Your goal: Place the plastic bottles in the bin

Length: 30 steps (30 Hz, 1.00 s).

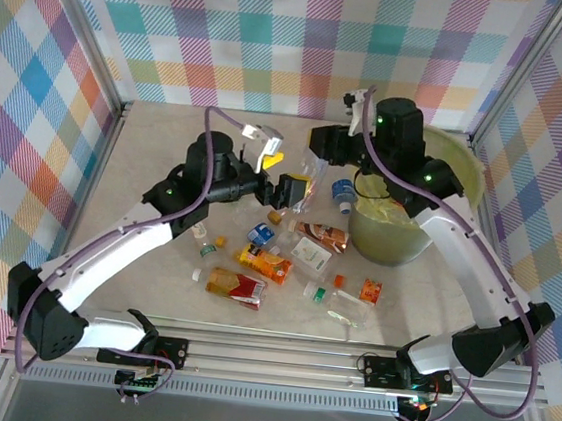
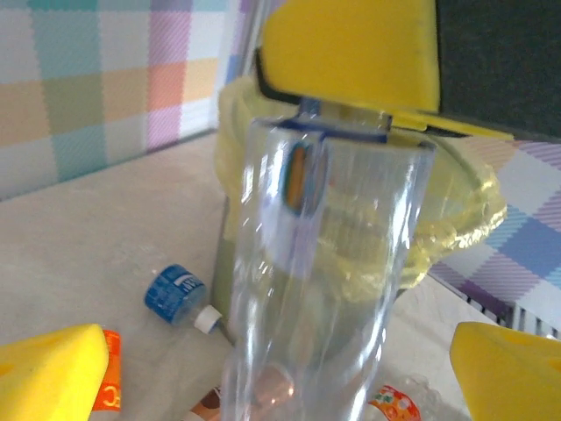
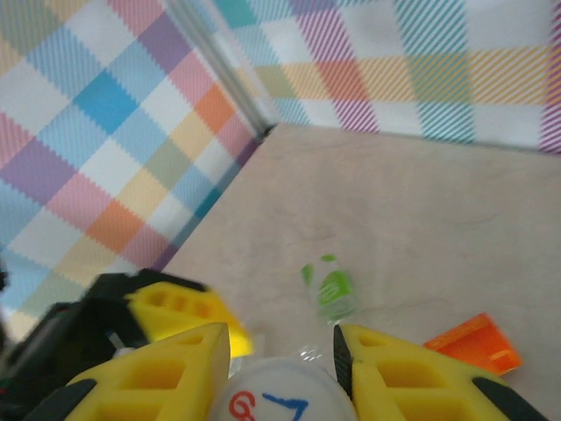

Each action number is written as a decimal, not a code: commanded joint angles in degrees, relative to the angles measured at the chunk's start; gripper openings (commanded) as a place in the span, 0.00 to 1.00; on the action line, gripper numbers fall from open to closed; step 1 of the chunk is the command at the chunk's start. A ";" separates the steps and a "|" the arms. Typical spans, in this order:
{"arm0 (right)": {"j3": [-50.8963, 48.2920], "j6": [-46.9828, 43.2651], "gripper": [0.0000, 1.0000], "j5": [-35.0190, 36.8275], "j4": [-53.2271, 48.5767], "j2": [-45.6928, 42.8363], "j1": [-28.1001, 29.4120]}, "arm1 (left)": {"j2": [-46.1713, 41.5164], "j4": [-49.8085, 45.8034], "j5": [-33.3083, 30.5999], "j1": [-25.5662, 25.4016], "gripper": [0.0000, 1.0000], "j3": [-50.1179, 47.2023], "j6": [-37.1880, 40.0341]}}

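A clear plastic bottle (image 2: 320,263) hangs upright between both grippers, just left of the bin (image 1: 414,235), a round grey-green tub lined with a yellow-green bag (image 2: 456,206). My right gripper (image 3: 280,351) is shut on the bottle's white cap (image 3: 280,395) from above. My left gripper (image 2: 279,355) is open, its yellow fingers (image 2: 53,373) standing wide on either side of the bottle's body without touching it. In the top view the held bottle (image 1: 309,181) sits between the left gripper (image 1: 288,187) and the right gripper (image 1: 323,143). Several more bottles lie on the table.
Loose on the table lie an orange-labelled bottle (image 1: 265,262), a red-and-yellow one (image 1: 235,284), a brown one (image 1: 321,237), a blue-labelled one (image 1: 343,192), a clear one (image 1: 337,299) and a green-labelled one (image 3: 331,294). Checked walls close in three sides.
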 commanded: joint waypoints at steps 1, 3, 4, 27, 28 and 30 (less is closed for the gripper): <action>4.00 -4.29 0.02 8.77 -0.86 -3.24 -0.08 | -4.09 -0.03 -5.97 -0.69 1.00 -0.87 -1.19; 5.71 -5.71 0.02 11.52 -1.44 -3.44 -0.34 | -5.34 -0.40 -7.46 -0.72 1.00 -1.71 -1.34; 6.80 -6.49 0.01 13.08 -1.80 -3.45 -0.48 | -6.09 -0.68 -8.19 -0.71 1.00 -2.04 -1.44; 1.62 -17.51 0.00 39.98 3.02 -5.80 -8.49 | -13.87 -1.40 -24.46 -0.72 1.00 -11.13 -4.68; 0.28 -17.43 0.00 40.35 3.45 -6.06 -8.75 | -13.88 -1.48 -24.51 -0.65 1.00 -11.08 -4.70; -2.38 -17.43 0.00 40.94 4.36 -6.43 -9.22 | -13.85 -1.57 -24.88 -0.72 1.00 -11.25 -4.70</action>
